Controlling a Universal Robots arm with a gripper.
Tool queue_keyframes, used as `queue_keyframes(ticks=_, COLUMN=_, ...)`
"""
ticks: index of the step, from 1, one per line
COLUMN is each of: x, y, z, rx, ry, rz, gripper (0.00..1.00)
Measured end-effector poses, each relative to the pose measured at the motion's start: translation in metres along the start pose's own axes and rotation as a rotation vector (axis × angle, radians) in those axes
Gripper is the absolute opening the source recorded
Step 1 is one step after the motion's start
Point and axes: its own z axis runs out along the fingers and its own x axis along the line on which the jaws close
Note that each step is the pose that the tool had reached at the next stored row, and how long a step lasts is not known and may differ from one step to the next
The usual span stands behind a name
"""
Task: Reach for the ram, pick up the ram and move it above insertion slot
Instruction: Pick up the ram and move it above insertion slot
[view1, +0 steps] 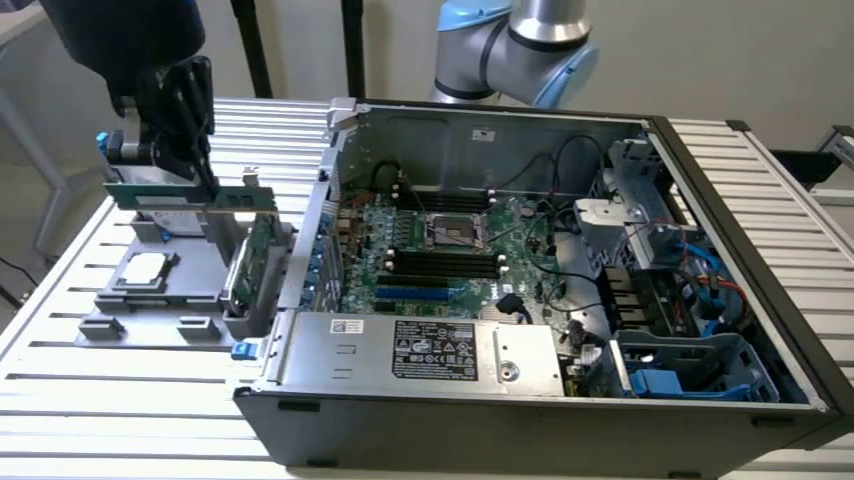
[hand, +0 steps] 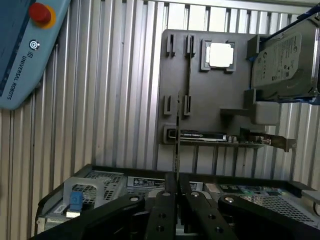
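Standing on the ribbed, slatted metal desk (view1: 80, 400), the big dark open computer case (view1: 534, 400) took up most of the exterior view, its green motherboard (view1: 441, 250) facing up with a row of black insertion slots (view1: 441, 265) running across it from the exterior view's left to its right. Beside the case, on the exterior view's left, sat the grey moulded parts tray (view1: 147, 300), which carried a square silver processor chip (view1: 144, 268) and, standing on edge, the larger green expansion card with a metal bracket (view1: 254, 262).

Above that tray hung the black gripper (view1: 180, 130) of the arm, its jaws clenched on the thin, long, narrow green ram stick (view1: 167, 195). The ram was lifted clear of the tray and hung from the jaws on its long edge, its long axis roughly level and running from the exterior view's left to its right. In the wrist view the black fingers (hand: 160, 210) pressed together on the stick's thin edge (hand: 178, 150), which ran straight out from between them.

By my judgement the pick was done and the carry was not: the slots lay well apart from the ram, off toward the exterior view's right and lower, inside the case. The ram's long axis looked close to parallel with the slots.
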Motion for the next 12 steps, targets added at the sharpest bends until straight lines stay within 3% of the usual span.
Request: queue_keyframes(ticks=12, x=0.002, y=-0.0546, z=-0.0026, rx=0.0004, ry=-0.0043, rz=0.000, gripper=0.13)
